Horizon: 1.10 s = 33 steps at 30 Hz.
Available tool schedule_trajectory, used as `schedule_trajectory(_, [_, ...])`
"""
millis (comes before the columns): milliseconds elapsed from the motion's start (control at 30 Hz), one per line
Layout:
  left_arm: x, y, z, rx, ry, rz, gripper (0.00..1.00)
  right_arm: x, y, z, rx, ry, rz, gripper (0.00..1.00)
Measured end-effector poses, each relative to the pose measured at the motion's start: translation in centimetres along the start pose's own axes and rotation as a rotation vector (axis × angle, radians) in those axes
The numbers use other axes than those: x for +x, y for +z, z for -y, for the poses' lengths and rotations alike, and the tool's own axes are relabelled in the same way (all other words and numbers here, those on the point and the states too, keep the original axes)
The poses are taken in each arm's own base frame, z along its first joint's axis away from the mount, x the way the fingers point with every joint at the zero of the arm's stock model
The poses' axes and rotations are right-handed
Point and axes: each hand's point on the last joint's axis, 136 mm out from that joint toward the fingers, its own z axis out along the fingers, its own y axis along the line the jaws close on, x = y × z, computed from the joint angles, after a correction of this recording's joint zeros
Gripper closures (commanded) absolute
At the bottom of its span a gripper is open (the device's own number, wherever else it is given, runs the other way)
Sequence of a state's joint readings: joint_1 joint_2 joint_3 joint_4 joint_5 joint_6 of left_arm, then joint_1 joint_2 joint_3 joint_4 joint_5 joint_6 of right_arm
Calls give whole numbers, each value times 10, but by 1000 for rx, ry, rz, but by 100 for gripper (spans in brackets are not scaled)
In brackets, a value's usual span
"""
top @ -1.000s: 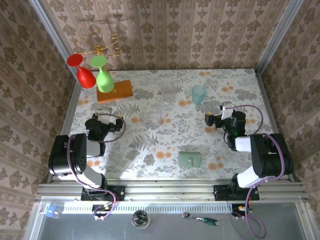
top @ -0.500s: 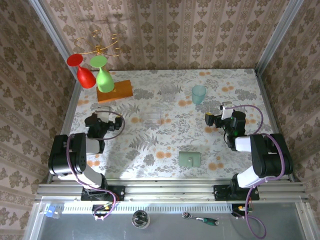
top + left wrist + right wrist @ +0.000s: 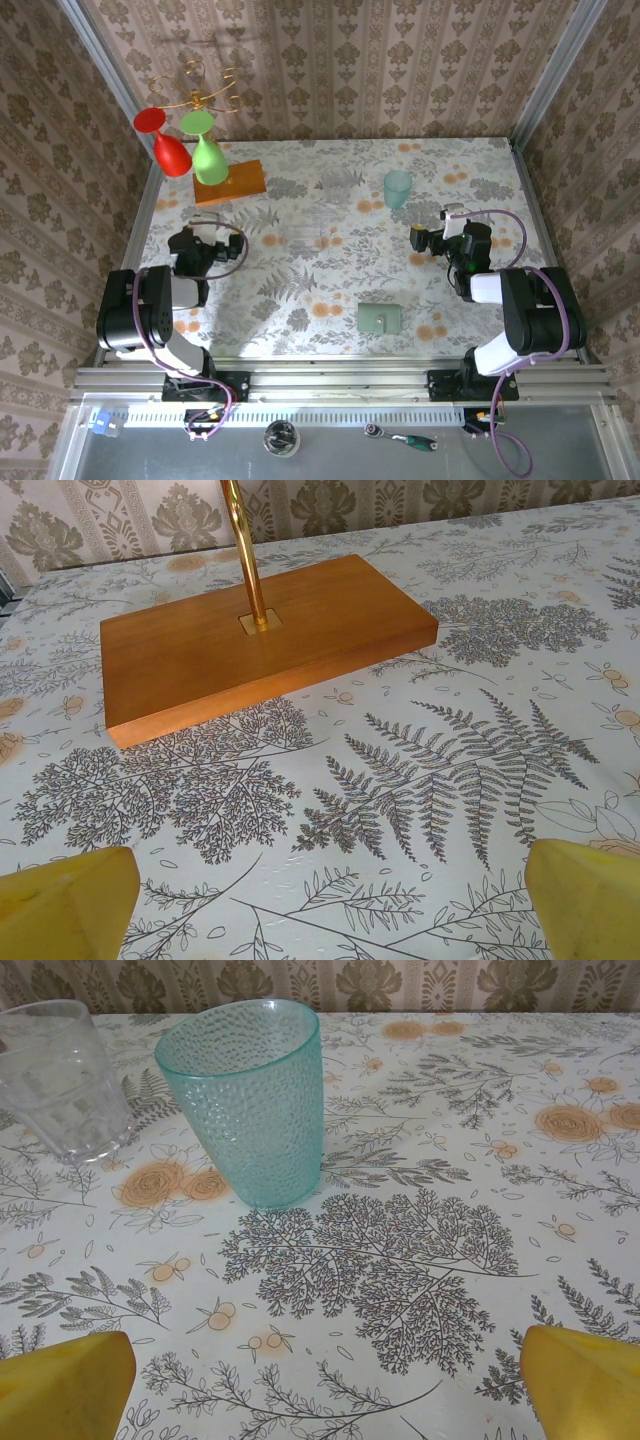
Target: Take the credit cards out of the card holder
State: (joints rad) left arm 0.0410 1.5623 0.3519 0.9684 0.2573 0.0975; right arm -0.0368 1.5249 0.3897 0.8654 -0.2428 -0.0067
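I am judging this to be the very start of the job: the card holder (image 3: pixel 380 318) is lying flat close to the near edge of the surface, a little right of its middle, and neither of my arms is reaching for it. From above it is reading as a small pale green rectangle. I cannot tell whether it is folded or open, nor make out the credit cards in its slots at that size. My left gripper (image 3: pixel 325 910) is hanging with its fingers spread wide and nothing between them, facing the orange wooden base (image 3: pixel 265 630) and its brass rod (image 3: pixel 245 550) toward the far left corner. My right gripper (image 3: pixel 325 1385) is gaping likewise and carrying nothing, pointing at the teal cup (image 3: pixel 250 1100) toward the far edge, right of middle. The next move, as I am reckoning it, is calling for bringing an arm back to the near edge, steadying the holder with one gripper and pinching a card's exposed edge with the other. Cards that thin are likely wanting a fine, shallow grip. As for containers, the teal cup is standing upright and looking empty. The clear glass (image 3: pixel 55 1075) near it, on the side toward the middle of the surface, is looking empty too.
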Motion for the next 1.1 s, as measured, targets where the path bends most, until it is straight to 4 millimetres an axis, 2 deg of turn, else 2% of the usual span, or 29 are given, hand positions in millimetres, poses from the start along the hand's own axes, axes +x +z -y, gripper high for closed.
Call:
schedule_trajectory(267, [0,0,-2,-14,-4,-2,0,2,-1,3,21,12,-43,0])
schedule_trajectory(500, [-10,-6,-9,-53,-18,13,0,-37,-2,-2,14,2,-32,0])
schedule_trajectory(633, [-16,-11,-12,-81,-21,4,0,-49,-6,-9,17,-1,-46,0])
schedule_trajectory(767, [-29,-13,-15,-117,-18,-11,0,-51,-7,-16,18,8,-84,0])
schedule_trajectory(933, [-59,-16,-10,-124,-14,-8,0,-50,-7,-41,-11,24,-141,0])
schedule_trajectory(1100, [-68,-22,6,-98,-54,-42,0,-43,-8,-76,-57,37,-200,0])
